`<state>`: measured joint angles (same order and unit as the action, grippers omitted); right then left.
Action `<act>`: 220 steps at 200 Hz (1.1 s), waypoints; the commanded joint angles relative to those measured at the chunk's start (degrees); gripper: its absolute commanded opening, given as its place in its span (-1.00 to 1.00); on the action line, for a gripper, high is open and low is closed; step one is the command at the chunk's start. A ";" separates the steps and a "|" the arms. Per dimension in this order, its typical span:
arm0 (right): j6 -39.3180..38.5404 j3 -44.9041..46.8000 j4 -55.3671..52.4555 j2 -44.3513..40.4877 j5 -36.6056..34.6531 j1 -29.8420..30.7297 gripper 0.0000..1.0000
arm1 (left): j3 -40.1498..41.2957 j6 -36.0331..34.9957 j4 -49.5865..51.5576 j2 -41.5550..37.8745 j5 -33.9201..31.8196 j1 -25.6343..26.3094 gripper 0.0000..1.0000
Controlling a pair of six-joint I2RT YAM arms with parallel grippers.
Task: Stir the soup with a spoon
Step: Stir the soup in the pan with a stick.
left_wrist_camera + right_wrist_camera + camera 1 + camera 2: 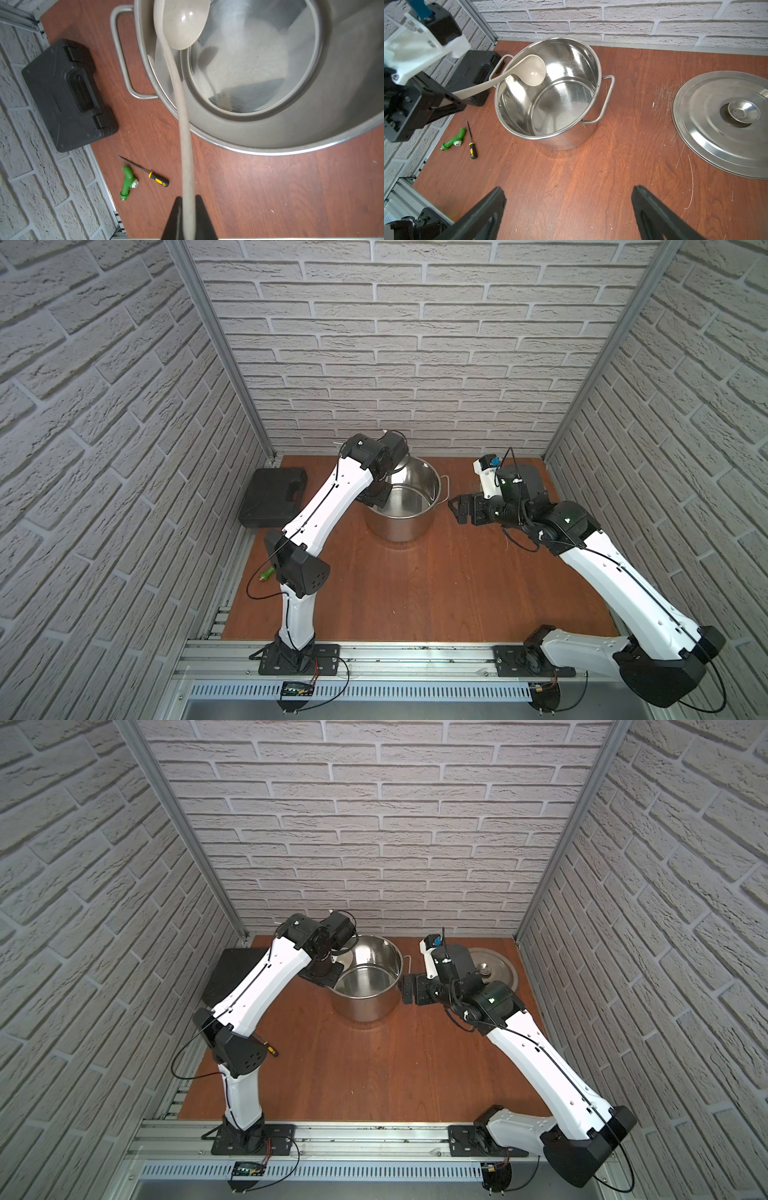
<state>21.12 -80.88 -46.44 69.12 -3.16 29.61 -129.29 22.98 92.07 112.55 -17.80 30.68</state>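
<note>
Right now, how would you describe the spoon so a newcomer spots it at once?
Find the steel pot on the wooden table. Crossing its rim toward the black case is the spoon: a cream ladle, round bowl over the pot's opening, long handle pinched in the left hand. Unlike the green-handled tool and screwdriver lying flat, it is pale and held off the table.

Robot lab booth: brick-pattern wall panels [374, 364], aluminium frame [220, 344], wooden tabletop [415, 580].

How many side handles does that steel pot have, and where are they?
2. One handle sticks out on the side of the pot facing the black case; the other is on the opposite side, facing the lid. Neither is hidden.
</note>
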 commanded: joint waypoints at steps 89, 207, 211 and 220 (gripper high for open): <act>-1.17 0.03 0.37 -1.12 -0.89 -0.26 0.98 | -12.00 -1.38 0.56 10.78 8.30 7.98 -1.00; 0.41 0.94 3.52 0.75 2.01 -0.18 0.95 | 10.64 2.51 2.87 -4.80 2.74 5.49 -1.00; 0.45 1.05 3.54 0.76 2.05 -0.25 0.94 | 10.45 2.45 3.07 -4.77 2.51 4.95 -1.00; 0.58 1.19 3.59 0.60 2.17 -0.23 0.95 | 9.83 2.10 3.32 -4.50 1.72 3.94 -1.00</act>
<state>20.86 -80.77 -45.43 69.91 -2.04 29.61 -119.39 24.38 92.09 108.88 -12.60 37.74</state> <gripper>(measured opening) 0.973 0.099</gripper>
